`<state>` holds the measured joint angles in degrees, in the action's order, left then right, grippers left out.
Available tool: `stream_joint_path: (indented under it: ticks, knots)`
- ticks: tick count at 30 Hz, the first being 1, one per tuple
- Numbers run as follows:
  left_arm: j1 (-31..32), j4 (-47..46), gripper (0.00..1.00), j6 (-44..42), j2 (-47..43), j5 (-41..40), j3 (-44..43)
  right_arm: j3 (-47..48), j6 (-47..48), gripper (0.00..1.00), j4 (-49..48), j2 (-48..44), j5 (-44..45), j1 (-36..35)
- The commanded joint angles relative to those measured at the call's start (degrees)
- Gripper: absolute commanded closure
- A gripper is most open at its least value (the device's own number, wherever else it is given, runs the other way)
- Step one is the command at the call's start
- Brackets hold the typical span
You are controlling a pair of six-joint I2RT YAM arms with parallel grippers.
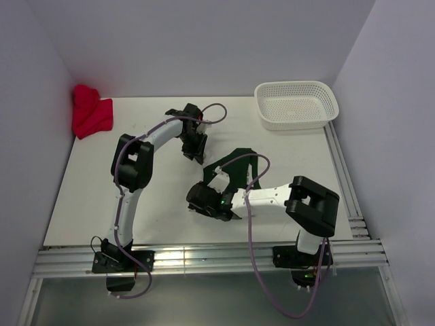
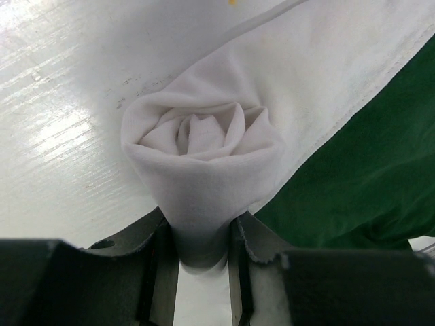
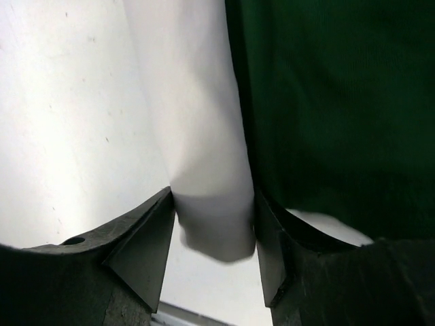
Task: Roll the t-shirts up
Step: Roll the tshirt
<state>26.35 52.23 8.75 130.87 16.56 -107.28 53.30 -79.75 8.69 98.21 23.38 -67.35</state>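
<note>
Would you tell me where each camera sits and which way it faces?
Top external: above and behind the bases, looking down at the table; left arm and right arm show.
Left wrist: on the left arm, facing the rolled off-white t-shirt; left gripper clamps it.
Right wrist: on the right arm, facing the same roll; right gripper is part open around it.
Shared: both wrist views show the dark green t-shirt alongside.

Lab test cell: white table (image 1: 88, 197) boxed by plain walls (image 1: 204, 47).

bright even overhead light; glare on table (image 2: 47, 115) left; near fingers (image 3: 136, 261) dark, soft-focused
</note>
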Motion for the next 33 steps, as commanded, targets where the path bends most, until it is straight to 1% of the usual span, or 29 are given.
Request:
stream_joint_path:
  ticks: [1,5,9,11,13,14,15,16,22,27,30,33]
  knots:
    - [-0.42,-0.99,0.86,-1.90,2.99,-8.65,-0.73,3.82,-0.24,0.43,8.35,-3.64,3.51,-1.55]
    - [-0.25,-0.72,0.85,-1.99,2.90,-9.26,-0.73,9.36,0.55,0.42,18.18,-4.08,6.15,-3.04]
    - [-0.16,-0.46,0.85,-2.07,2.73,-9.52,-0.73,15.76,2.66,0.41,22.33,-3.29,8.00,-4.63]
    - [-0.16,-0.20,0.85,-2.07,2.73,-9.61,-0.82,18.23,3.89,0.41,25.57,-1.63,9.05,-4.89]
    - [-0.07,-0.20,0.85,-2.07,2.64,-9.79,-0.73,23.06,4.16,0.40,28.91,0.13,10.98,-4.63]
    - [0.10,-0.02,0.84,-2.16,2.64,-9.79,-0.73,24.91,4.86,0.40,32.15,1.79,12.03,-4.20]
    - [0.11,0.07,0.84,-2.16,2.55,-9.70,-0.73,27.97,5.21,0.39,33.57,2.59,13.70,-4.10]
    - [0.11,0.07,0.84,-2.16,2.55,-9.88,-0.73,29.13,6.08,0.39,34.63,3.47,14.32,-3.93]
    - [0.37,0.16,0.83,-2.16,2.81,-10.31,-0.82,34.41,12.50,0.40,32.44,10.85,15.11,0.73]
    - [0.37,0.24,0.82,-2.25,3.25,-10.75,-0.82,39.50,14.97,0.41,32.88,17.70,17.23,2.75]
    - [0.37,0.42,0.82,-2.16,3.34,-10.84,-1.17,42.49,14.80,0.41,35.60,21.22,17.93,3.02]
    - [0.46,0.68,0.80,-2.07,3.52,-10.93,-1.78,44.26,12.35,0.41,39.99,24.03,17.93,2.14]
